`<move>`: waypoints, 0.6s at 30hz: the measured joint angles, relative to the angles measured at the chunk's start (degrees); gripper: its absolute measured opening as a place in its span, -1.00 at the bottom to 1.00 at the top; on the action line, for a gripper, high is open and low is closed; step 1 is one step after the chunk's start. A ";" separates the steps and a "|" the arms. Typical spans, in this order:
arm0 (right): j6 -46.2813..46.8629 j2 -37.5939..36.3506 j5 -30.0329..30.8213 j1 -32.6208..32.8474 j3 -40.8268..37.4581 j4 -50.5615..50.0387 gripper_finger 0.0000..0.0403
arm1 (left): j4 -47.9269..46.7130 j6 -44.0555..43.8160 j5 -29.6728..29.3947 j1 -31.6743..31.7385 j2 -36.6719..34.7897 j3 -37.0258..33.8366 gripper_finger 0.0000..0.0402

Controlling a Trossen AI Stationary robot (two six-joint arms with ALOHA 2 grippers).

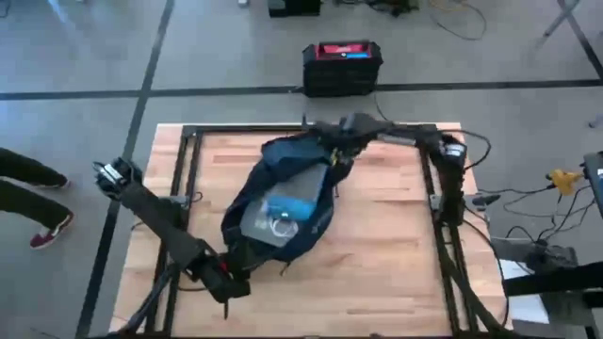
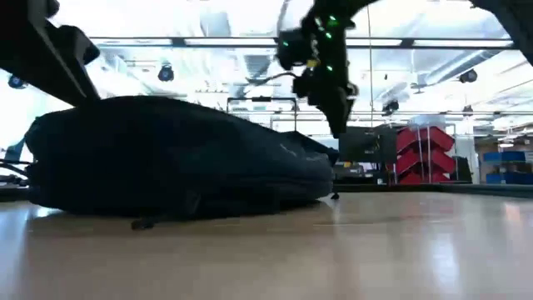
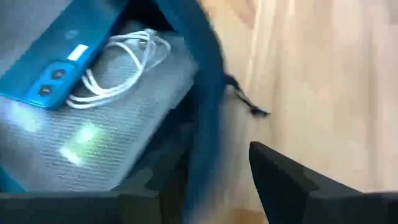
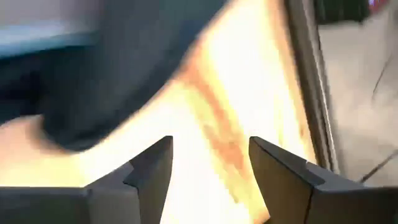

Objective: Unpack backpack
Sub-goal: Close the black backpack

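At about seven o'clock on the wooden table (image 1: 396,235), the left gripper (image 3: 214,171) sits at the near end of the backpack (image 1: 283,202), its fingers spread either side of the navy rim of the opening; whether they pinch the fabric cannot be told. The backpack lies flat at the table's centre, running from seven toward twelve o'clock, its mouth gaping upward. Inside it lie a teal phone-like device (image 3: 59,59) and a coiled white cable (image 3: 127,59), both resting on a grey mesh-textured case (image 3: 106,134).

At twelve o'clock the right gripper (image 4: 208,162) hovers over the bag's far end, released and holding nothing, bare wood showing between its fingers. Beyond the table, a black box with a red top (image 1: 342,66) stands on the floor.

The step looks like holding the bag open to reach the contents. Next, the right gripper needs to close at the bag's far end, likely to hold its edge, while the left stays at the near end.
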 joint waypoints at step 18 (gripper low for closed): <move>29.19 -0.34 -38.61 -9.93 -26.36 42.42 -0.40 | 22.58 3.21 -0.97 -2.35 0.00 -9.38 -0.22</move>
